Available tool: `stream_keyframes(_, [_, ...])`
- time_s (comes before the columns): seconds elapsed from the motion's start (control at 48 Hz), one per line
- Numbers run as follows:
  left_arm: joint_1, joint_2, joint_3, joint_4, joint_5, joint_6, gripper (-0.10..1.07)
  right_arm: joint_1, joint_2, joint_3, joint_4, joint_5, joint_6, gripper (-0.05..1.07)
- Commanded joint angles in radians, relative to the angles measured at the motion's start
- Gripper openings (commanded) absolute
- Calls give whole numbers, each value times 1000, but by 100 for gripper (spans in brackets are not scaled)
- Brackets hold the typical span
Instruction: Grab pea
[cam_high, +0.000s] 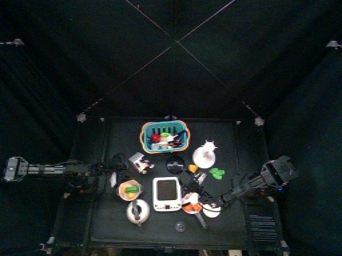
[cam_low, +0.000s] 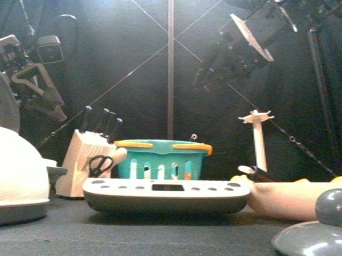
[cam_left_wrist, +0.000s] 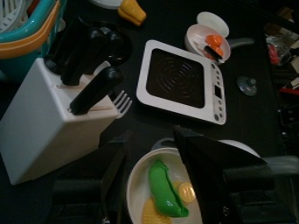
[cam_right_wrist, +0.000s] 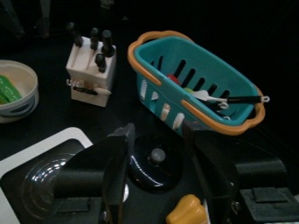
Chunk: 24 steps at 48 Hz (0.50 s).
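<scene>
The table (cam_high: 100, 235) is crowded through its middle, with bare black surface only along its front edge and at the corners; black curtains close it in at the back and sides. Near the back edge sits a teal basket (cam_right_wrist: 197, 77), and beside it a white knife block (cam_left_wrist: 59, 109) full of black handles. In front of these, at the table's centre, lies the white rectangular hob (cam_left_wrist: 187, 80) with its dark grille.

The left tool (cam_left_wrist: 158, 179) hangs over the left part of the table, its jaws spread apart with nothing between them. Directly below and between those jaws lies the pea (cam_left_wrist: 165, 186), a bright green pod resting in a round white dish (cam_left_wrist: 146, 164) next to a yellow piece. The dish sits just beside the knife block and near the hob's corner, so room around it is tight.

The right tool (cam_right_wrist: 158, 179) hovers over the table's right front, jaws open and empty, well apart from the pea.
</scene>
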<state>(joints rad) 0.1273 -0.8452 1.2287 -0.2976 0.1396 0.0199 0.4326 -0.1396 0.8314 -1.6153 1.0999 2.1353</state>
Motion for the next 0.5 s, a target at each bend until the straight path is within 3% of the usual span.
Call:
stream_keyframes(0.0, [2,2,-29,-32,-6,2,82,-3,-38,41,-52,3,100,83])
stream_keyframes(0.083, [-6,2,-34,-54,17,2,82,-9,-34,58,-67,-6,127,83])
stream_keyframes(0.146, [-18,5,-49,-58,95,2,82,-14,-43,64,-31,-5,135,83])
stream_keyframes(0.188, [-83,21,-67,-69,184,2,82,-21,-64,69,8,-3,135,83])
stream_keyframes(0.292, [-166,91,-57,-37,230,3,82,-35,-67,55,77,-11,135,83])
stream_keyframes(0.479, [-179,121,-17,14,298,0,82,-69,-43,28,160,-23,135,83])
